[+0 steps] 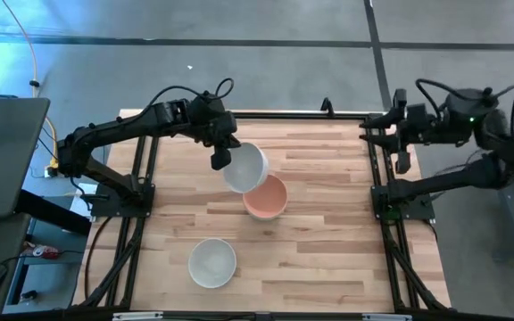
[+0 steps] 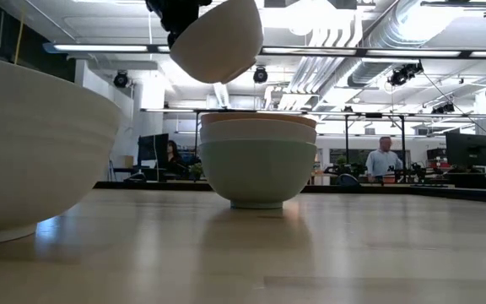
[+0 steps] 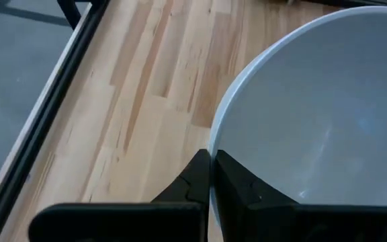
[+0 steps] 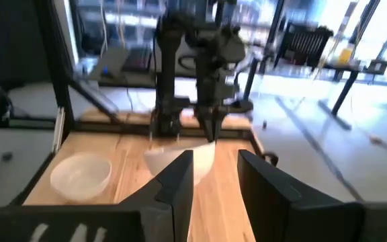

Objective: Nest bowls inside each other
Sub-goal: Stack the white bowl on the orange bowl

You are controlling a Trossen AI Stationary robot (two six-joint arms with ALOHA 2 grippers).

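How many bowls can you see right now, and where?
5. A white bowl hangs from the left end effector above the stack. The stack holds three: salmon bowl on top, white, mint at the bottom. A lone white bowl sits nearer the front. None appear hidden.

One white bowl [image 1: 246,167] is up in the air near the middle of the high view. It is tipped to one side. In the low view it hangs at the top [image 2: 218,40], above the stack and a bit to the left, not touching it.

The stack [image 2: 258,160] stands upright on the table in the middle of the low view. A mint green bowl [image 2: 258,173] is at the bottom, a white bowl [image 2: 258,130] sits inside it, and an orange bowl [image 1: 267,198] is on top.

Another white bowl [image 1: 212,263] sits alone, upright, in the lower middle of the high view, well apart from the stack.
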